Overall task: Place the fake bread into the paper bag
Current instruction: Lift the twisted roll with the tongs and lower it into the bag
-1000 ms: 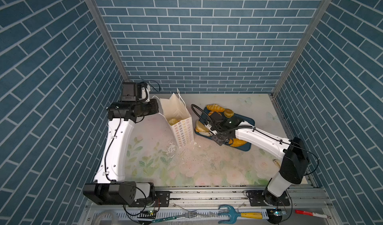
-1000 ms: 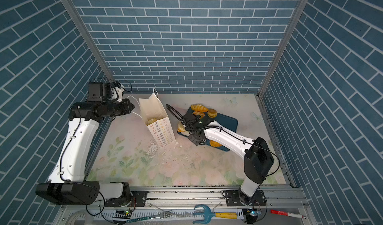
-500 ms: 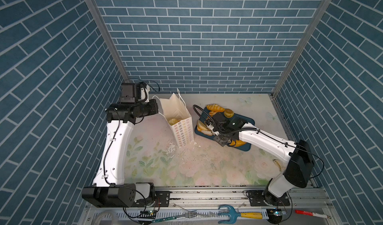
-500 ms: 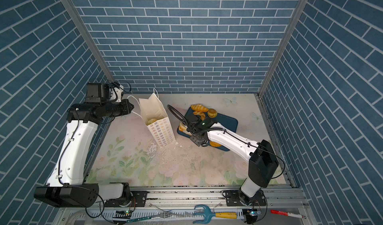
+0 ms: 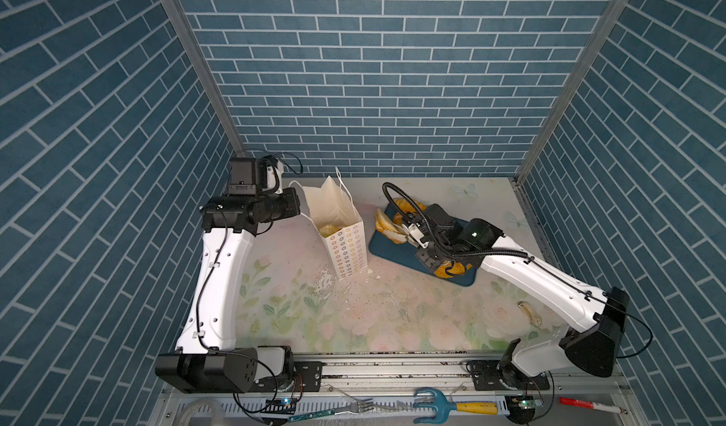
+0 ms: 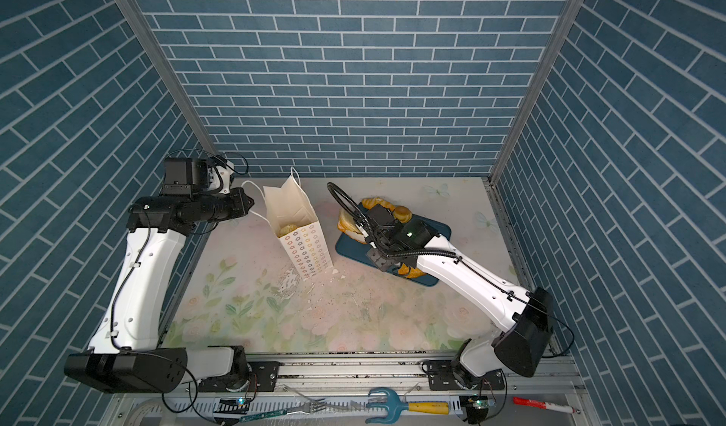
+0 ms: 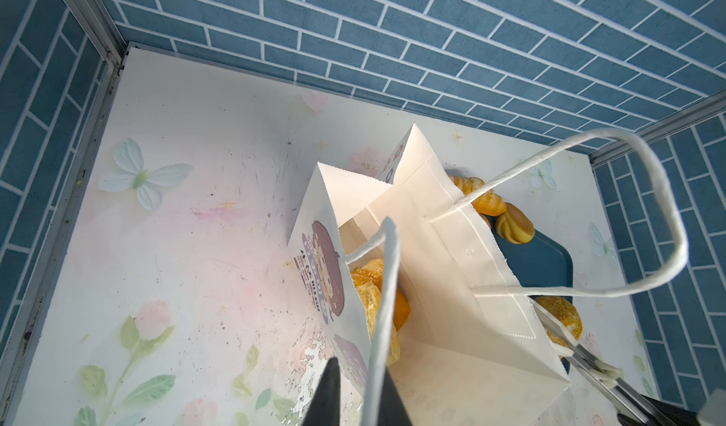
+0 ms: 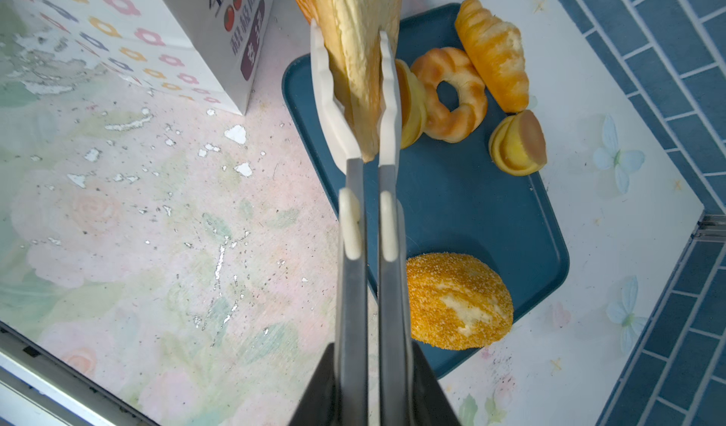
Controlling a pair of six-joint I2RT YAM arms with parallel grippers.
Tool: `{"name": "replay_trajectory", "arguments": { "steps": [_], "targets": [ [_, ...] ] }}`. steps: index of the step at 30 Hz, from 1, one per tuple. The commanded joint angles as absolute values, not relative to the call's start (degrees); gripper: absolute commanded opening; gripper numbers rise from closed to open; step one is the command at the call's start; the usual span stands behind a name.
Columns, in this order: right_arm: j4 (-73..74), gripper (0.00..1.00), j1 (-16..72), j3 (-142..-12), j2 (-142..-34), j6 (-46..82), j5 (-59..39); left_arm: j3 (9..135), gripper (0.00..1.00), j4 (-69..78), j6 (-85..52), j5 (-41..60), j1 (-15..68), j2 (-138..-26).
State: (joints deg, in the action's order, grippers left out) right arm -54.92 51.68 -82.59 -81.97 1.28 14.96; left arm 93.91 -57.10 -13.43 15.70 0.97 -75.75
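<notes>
1. Currently the left arm's forearm lies level, and the left gripper (image 5: 296, 209) pinches the cord handle (image 7: 379, 326) of the paper bag (image 5: 345, 243), which stands upright near the table's (image 5: 393, 326) back edge.
2. Right arm reaches across the blue tray (image 5: 387, 247); the right gripper (image 8: 351, 35) clamps a toast wedge (image 8: 355, 90) just beside the bag.
3. The left wrist view shows bagged bread (image 7: 369, 286).
4. The right wrist view shows the ring (image 8: 450, 94), croissant (image 8: 493, 53) and seeded loaf (image 8: 457, 300) on the tray.

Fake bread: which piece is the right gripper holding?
The pale toast wedge, clamped in the right gripper; the croissant, ring, bun and seeded loaf lie loose on the blue tray.
</notes>
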Motion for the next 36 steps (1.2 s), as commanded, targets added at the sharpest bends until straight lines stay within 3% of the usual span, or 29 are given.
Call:
{"name": "replay_trajectory", "arguments": {
  "steps": [1,14,23,27,36],
  "targets": [
    [-54.97,0.06,51.52,-86.48,-78.25,4.25,16.18,93.4,0.17,-56.6,-13.79,16.23,0.69,-74.62],
    [-58.3,0.07,50.72,-109.42,-79.78,-0.87,16.63,91.78,0.15,-54.93,-14.75,16.26,0.68,-73.48],
    [-60.29,0.07,53.24,-127.7,-88.88,-1.2,0.22,89.47,0.11,-52.55,-16.46,13.95,0.67,-71.42],
    [-62.4,0.08,55.71,-130.03,-91.71,-0.53,-1.32,87.15,0.1,-50.64,-18.0,13.01,0.63,-69.42],
    [-59.3,0.08,57.13,-121.3,-90.69,2.17,-8.53,86.93,0.1,-50.65,-18.47,15.33,0.62,-69.97]
  ]
}}
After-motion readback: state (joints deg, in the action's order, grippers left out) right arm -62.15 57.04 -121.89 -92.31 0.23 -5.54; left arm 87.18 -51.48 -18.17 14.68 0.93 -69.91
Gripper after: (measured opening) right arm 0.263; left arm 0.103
